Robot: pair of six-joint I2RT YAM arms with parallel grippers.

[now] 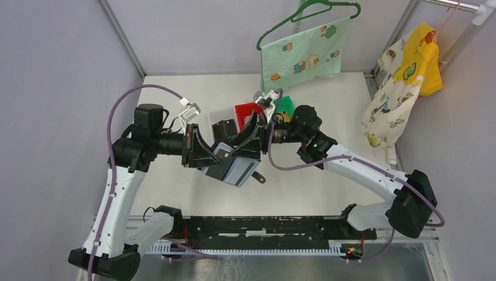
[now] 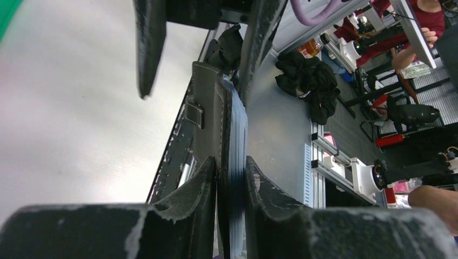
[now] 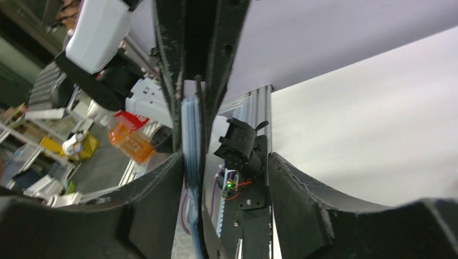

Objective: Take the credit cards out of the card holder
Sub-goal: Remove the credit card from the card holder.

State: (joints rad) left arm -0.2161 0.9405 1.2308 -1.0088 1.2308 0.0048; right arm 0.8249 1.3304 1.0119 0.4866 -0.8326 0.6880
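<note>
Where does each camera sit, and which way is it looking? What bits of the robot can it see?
Top external: above and behind the arms, looking down at the table; both arms show, meeting at the card holder.
Left wrist: on the left arm, looking along the left gripper, which is clamped on the card holder.
Right wrist: on the right arm, looking along the right gripper, jaws open around the holder's edge.
Shared: every view shows the card holder; each wrist view also shows the other gripper's fingers.

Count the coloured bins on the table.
2. Red bin just beyond the raised holder; green bin immediately to its right. Arms may hide more.
</note>
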